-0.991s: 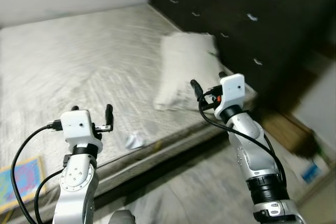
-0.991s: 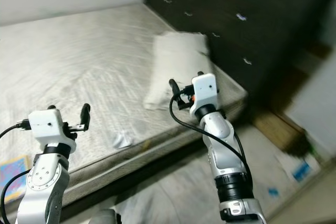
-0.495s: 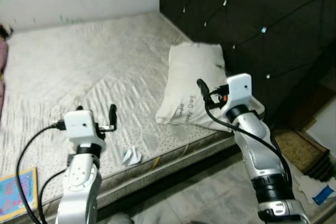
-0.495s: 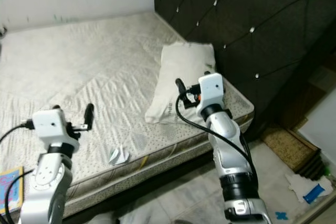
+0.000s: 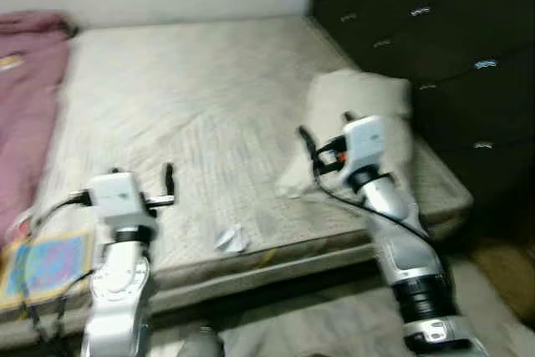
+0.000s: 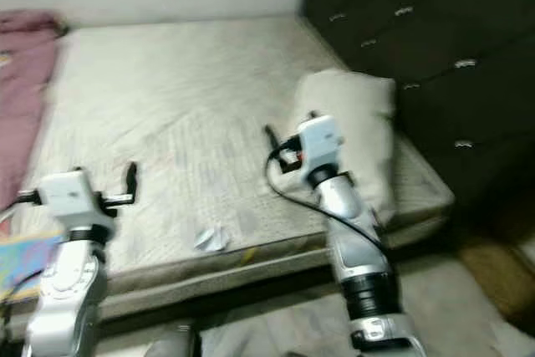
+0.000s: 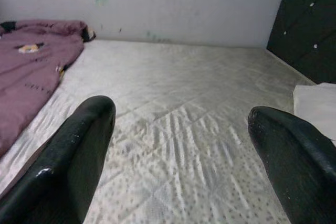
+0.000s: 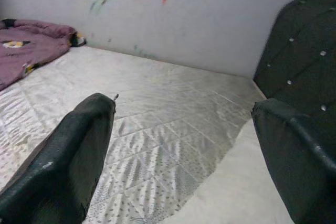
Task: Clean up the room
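Approach to bed (image 5: 209,114), both end effectors wide open, empty.
Crumpled paper (image 5: 230,240) near bed's front edge: left end effector (image 5: 167,186) should descend squarely over it.

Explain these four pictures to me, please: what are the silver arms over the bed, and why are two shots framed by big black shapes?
They belong to a walking humanoid robot tidying a room. The two wide pictures come from a pair of cameras in its head, looking down past its own arms. Each arm ends in a gripper with two long black fingers: the left gripper and the right gripper. The other two pictures come from small cameras on the wrists, looking out between those fingers, which are the black shapes you noticed. Both grippers are open and hold nothing. On the bare mattress lie a white pillow by the dark padded headboard, a purple blanket on the left side, and a small crumpled scrap of paper near the front edge. The head pictures are a little blurred.
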You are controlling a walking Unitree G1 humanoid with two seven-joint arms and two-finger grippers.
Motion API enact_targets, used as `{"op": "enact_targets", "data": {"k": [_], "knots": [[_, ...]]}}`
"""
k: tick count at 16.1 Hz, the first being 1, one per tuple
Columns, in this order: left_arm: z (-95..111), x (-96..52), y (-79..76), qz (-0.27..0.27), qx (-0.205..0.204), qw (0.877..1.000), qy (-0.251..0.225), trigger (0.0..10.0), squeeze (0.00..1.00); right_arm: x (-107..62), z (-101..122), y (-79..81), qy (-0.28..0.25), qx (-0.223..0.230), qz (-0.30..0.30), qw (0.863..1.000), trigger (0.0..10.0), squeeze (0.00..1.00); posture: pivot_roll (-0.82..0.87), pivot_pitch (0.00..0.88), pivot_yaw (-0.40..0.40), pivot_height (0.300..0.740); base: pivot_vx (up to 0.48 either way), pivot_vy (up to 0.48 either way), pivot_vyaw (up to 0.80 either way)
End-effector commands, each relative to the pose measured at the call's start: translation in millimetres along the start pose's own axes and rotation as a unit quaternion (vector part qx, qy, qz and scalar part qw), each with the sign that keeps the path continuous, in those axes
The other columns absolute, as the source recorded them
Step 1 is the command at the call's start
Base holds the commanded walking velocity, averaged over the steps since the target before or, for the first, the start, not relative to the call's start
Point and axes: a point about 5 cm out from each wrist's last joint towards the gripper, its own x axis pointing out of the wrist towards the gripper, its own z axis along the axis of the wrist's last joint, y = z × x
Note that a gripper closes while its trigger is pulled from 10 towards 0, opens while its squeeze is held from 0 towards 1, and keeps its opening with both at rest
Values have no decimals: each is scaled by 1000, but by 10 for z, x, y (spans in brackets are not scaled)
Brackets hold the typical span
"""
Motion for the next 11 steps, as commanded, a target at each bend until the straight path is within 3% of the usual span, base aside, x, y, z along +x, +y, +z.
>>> {"op": "enact_targets", "data": {"k": [1,6,11], "knots": [[-4,-5,33,1,10,1000,5,10000,0,24,24,12,-5,-1,4,1000,10000,0,57,0,-75,740,0,0,800],[-8,-4,17,-1,8,1000,5,10000,0,44,27,15,-8,9,6,1000,10000,0,60,0,-80,740,0,0,748],[-18,-16,27,1,1,1000,8,10000,0,60,22,6,-4,12,3,1000,10000,0,63,0,-84,740,0,0,83]]}}
